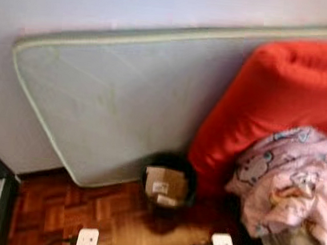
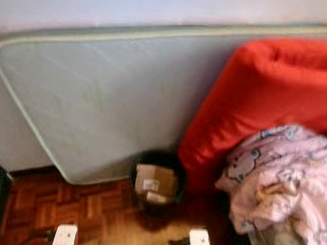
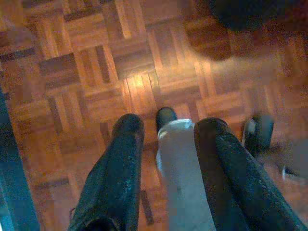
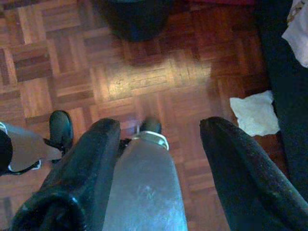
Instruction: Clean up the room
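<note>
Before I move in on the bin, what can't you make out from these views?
- Black bin: its depth and what lies under the cardboard, head views, blurred.
- Pink blanket: right part cut by the frame edge.
- White scrap on the floor, right wrist view: paper or cloth, unclear.

Black bin (image 1: 168, 183) on the wood floor (image 1: 120, 222), upright, against the grey mattress (image 1: 119, 101) and just beside the red cushion (image 1: 280, 98). Brown cardboard (image 1: 165, 186) with a white label stuffed inside. Crumpled white paper (image 4: 254, 113) flat on the floor, apart from the bin.
</note>
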{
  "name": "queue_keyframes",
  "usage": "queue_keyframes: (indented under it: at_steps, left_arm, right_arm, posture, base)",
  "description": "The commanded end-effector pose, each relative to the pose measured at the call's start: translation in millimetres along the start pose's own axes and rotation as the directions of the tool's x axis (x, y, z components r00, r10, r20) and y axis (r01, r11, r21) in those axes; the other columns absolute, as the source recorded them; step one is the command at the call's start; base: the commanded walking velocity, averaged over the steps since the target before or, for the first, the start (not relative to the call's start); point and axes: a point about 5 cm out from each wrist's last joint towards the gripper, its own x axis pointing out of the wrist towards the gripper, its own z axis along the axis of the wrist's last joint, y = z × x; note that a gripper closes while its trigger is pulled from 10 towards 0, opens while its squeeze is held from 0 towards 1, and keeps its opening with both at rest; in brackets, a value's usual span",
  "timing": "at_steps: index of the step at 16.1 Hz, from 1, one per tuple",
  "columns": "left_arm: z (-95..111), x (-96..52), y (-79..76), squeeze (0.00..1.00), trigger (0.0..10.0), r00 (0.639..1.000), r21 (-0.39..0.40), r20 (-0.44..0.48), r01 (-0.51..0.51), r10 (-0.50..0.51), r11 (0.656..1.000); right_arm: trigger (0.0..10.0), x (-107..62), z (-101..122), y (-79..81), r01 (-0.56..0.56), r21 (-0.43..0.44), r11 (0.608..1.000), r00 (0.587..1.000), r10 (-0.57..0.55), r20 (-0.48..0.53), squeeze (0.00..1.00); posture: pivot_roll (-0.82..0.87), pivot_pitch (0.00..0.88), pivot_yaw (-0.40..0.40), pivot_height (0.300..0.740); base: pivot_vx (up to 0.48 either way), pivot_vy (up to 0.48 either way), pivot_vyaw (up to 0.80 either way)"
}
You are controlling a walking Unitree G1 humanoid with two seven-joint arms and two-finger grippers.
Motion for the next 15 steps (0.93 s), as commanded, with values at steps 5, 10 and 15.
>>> queue_keyframes:
  at_steps: [5, 10, 15]
  left_arm:
    - [-5.6, -1.2, -0.6, 0.0, 10.0, 1.0, -0.005, -0.022, 0.002, -0.002, 1.0]
    - [-6.4, -1.4, 0.2, 0.0, 10.0, 1.0, 0.002, -0.024, 0.004, -0.004, 1.0]
    - [-7.8, -1.7, 0.6, 0.0, 10.0, 1.0, 0.018, -0.031, 0.003, -0.002, 1.0]
  right_arm:
    - [10.0, -0.1, 1.8, -5.0, 0.013, -0.003, 1.0, 1.0, -0.013, -0.005, 0.0]
    - [10.0, 0.0, 1.6, -4.8, 0.012, -0.008, 1.0, 1.0, -0.012, -0.009, 0.0]
    - [10.0, -0.2, 0.8, -4.9, 0.01, -0.012, 1.0, 1.0, -0.01, -0.011, 0.0]
  posture:
    - [-0.04, 0.075, -0.023, 0.738]
    - [-0.05, 0.068, -0.02, 0.738]
    - [-0.05, 0.054, -0.02, 0.738]
  base:
    - [0.0, 0.0, -0.57]
    - [0.0, 0.0, -0.8]
    - [0.0, 0.0, -0.79]
